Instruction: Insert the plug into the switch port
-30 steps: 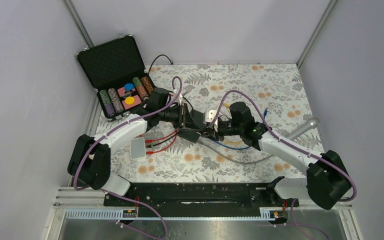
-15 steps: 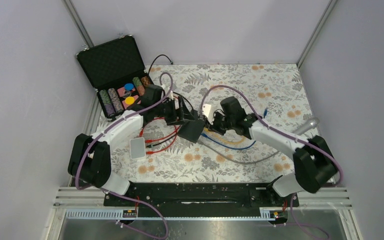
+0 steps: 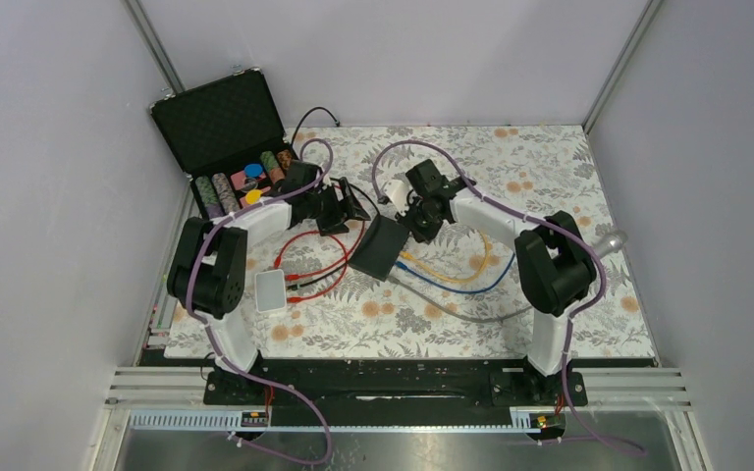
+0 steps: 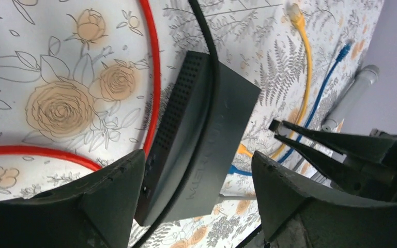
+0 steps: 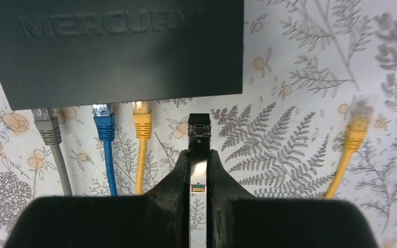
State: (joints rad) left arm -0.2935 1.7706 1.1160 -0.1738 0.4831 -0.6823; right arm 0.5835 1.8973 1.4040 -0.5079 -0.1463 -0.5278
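Observation:
The black switch (image 3: 377,247) lies flat on the flowered mat, its port side facing my right gripper (image 5: 199,155). Grey, blue and yellow plugs sit in its ports. That gripper is shut on a slim black plug (image 5: 199,126) with a metal tip. The tip stands just short of the switch (image 5: 119,51), to the right of the plugged yellow cable (image 5: 142,126). My left gripper (image 4: 197,157) is open and set back from the switch (image 4: 207,129), touching nothing. A black cable crosses the top of the switch.
A loose yellow plug (image 5: 356,132) lies right of the held one. Red cable loops (image 3: 309,270) and a white box (image 3: 271,290) lie left of the switch. An open chip case (image 3: 231,147) stands far left; a silver cylinder (image 3: 604,242) is at the right.
My left gripper opened, let go of the switch and drew back to the left. The right arm swung down and forward, and its jaws closed on the plug.

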